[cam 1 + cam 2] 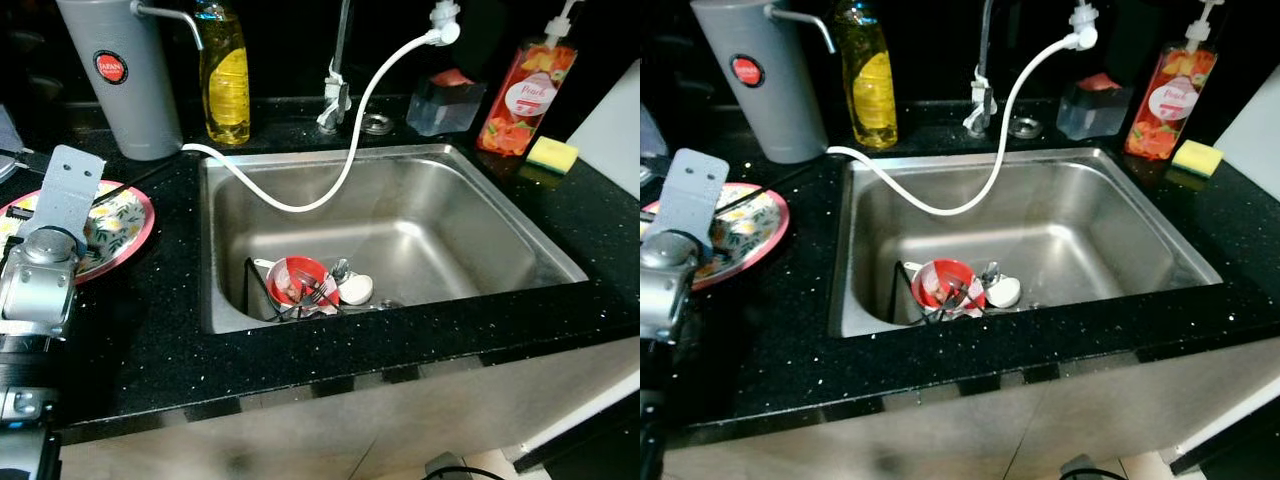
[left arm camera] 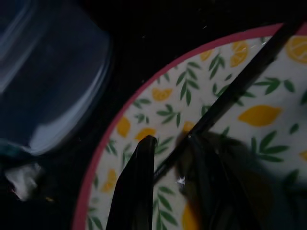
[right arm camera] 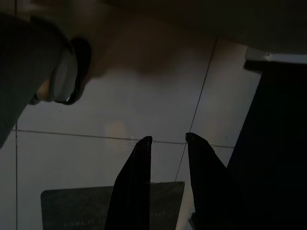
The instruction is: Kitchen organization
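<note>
Two claws belong to the robot. The left claw (image 2: 168, 143) hangs low over a plate (image 1: 125, 225) with a pink rim and yellow lemons, which sits on the black speckled worktop (image 1: 150, 340) left of the sink. Its fingers stand a little apart, and a thin black stick (image 2: 240, 81) lying across the plate runs between them; whether they touch it is hard to tell. The silver left arm (image 1: 40, 280) covers part of the plate. The right claw (image 3: 168, 141) hangs idle by the robot's side, fingers a little apart, over pale floor tiles (image 3: 120, 110).

One steel sink (image 1: 450, 240) is set into the worktop. In its near corner lies a small heap of dishes: a red bowl (image 1: 295, 280), a white piece (image 1: 355, 290) and a fork (image 1: 315, 292). The rest of the heap is too tangled to make out. A white hose (image 1: 350, 150) loops across the sink.

Along the dark back edge stand one grey jug (image 1: 120, 80) with a red badge, one yellow bottle (image 1: 227, 85), one red soap bottle (image 1: 525, 100) cut off at the top, one clear box (image 1: 445, 105) and one yellow sponge (image 1: 552, 154).
</note>
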Controlling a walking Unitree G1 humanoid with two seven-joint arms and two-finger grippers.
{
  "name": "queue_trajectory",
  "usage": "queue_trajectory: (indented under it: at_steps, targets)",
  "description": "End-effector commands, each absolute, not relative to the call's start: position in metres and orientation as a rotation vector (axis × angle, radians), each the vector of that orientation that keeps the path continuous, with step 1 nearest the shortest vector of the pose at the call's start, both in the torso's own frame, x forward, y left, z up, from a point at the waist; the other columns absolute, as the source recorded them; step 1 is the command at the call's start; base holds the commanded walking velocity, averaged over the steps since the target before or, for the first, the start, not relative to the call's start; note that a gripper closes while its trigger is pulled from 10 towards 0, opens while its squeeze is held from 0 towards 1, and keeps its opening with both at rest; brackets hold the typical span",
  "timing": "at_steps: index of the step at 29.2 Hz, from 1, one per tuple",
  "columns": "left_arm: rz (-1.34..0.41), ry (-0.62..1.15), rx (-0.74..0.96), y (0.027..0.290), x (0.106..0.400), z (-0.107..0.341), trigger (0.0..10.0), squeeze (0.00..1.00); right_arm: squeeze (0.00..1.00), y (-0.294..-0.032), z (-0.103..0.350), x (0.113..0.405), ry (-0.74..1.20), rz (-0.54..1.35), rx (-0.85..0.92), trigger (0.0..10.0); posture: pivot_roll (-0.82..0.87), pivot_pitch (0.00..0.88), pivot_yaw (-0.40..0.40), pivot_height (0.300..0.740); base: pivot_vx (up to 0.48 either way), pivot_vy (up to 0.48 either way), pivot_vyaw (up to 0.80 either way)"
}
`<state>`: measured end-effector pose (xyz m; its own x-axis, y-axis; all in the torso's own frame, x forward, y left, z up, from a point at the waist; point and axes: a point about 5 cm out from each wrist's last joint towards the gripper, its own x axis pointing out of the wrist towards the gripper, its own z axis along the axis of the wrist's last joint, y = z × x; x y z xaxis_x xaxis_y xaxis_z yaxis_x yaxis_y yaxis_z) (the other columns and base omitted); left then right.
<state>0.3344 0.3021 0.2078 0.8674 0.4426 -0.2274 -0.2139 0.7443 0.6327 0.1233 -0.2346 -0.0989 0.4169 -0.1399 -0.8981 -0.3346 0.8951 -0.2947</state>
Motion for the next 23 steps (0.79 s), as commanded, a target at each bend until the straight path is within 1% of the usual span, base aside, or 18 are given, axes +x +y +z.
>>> queue_trajectory:
  at_steps: [1,5,6,7,8,9,10,12,14,15,19,22,23]
  targets:
    - [0.339,0.418,0.715,0.306,0.337,0.204,10.0,0.0,0.0,-0.236,-0.099,0.123,1.148,0.12,-0.463,10.0,0.09,0.0,-0.033,0.74,0.0,0.0,0.0]
    - [0.317,0.413,0.718,0.304,0.339,0.205,10.0,0.0,0.0,-0.236,-0.099,0.123,1.147,0.122,-0.464,10.0,0.09,0.0,-0.033,0.74,0.0,0.0,0.0]
    - [0.301,0.398,0.706,0.301,0.341,0.208,10.0,0.16,0.0,-0.236,-0.099,0.122,1.148,0.119,-0.464,10.0,0.09,0.0,-0.033,0.74,0.0,0.0,0.0]
    - [0.274,0.385,0.683,0.297,0.343,0.212,10.0,0.43,0.0,-0.236,-0.099,0.121,1.152,0.117,-0.463,10.0,0.09,0.0,-0.025,0.74,0.0,0.0,0.0]
    - [0.249,0.377,0.672,0.294,0.344,0.214,10.0,0.4,0.0,-0.236,-0.1,0.119,1.155,0.115,-0.463,10.0,0.09,0.0,-0.024,0.74,0.0,0.0,0.0]
    - [0.228,0.373,0.665,0.291,0.345,0.216,10.0,0.24,0.0,-0.236,-0.1,0.118,1.158,0.115,-0.462,10.0,0.09,0.0,-0.024,0.74,0.0,0.0,0.0]
    - [0.204,0.367,0.647,0.288,0.347,0.219,10.0,0.0,0.0,-0.235,-0.101,0.117,1.161,0.117,-0.461,10.0,0.09,0.0,-0.023,0.74,0.0,0.0,0.0]
    - [0.204,0.367,0.647,0.288,0.347,0.219,10.0,0.0,0.0,-0.235,-0.101,0.117,1.161,0.117,-0.461,10.0,0.09,0.0,-0.023,0.74,0.0,0.0,0.0]
    - [0.147,0.371,0.646,0.284,0.351,0.222,10.0,0.0,0.0,-0.234,-0.101,0.116,1.16,0.115,-0.459,10.0,0.08,0.0,-0.022,0.74,0.0,0.0,0.0]
    - [0.147,0.371,0.646,0.284,0.351,0.222,10.0,0.0,0.0,-0.234,-0.101,0.116,1.16,0.115,-0.459,10.0,0.08,0.0,-0.022,0.74,0.0,0.0,0.0]
    - [0.066,0.416,0.746,0.286,0.359,0.223,10.0,0.0,0.0,-0.235,-0.1,0.119,1.154,0.115,-0.461,10.0,0.08,0.0,-0.02,0.74,0.0,0.0,0.0]
    - [0.068,0.429,0.777,0.288,0.36,0.224,10.0,0.0,0.0,-0.236,-0.1,0.119,1.154,0.111,-0.461,10.0,0.08,0.0,-0.02,0.74,0.0,0.0,0.0]
    - [0.067,0.446,0.812,0.292,0.361,0.224,10.0,0.0,0.0,-0.236,-0.1,0.119,1.154,0.108,-0.46,10.0,0.08,0.0,-0.017,0.74,0.0,0.0,0.0]
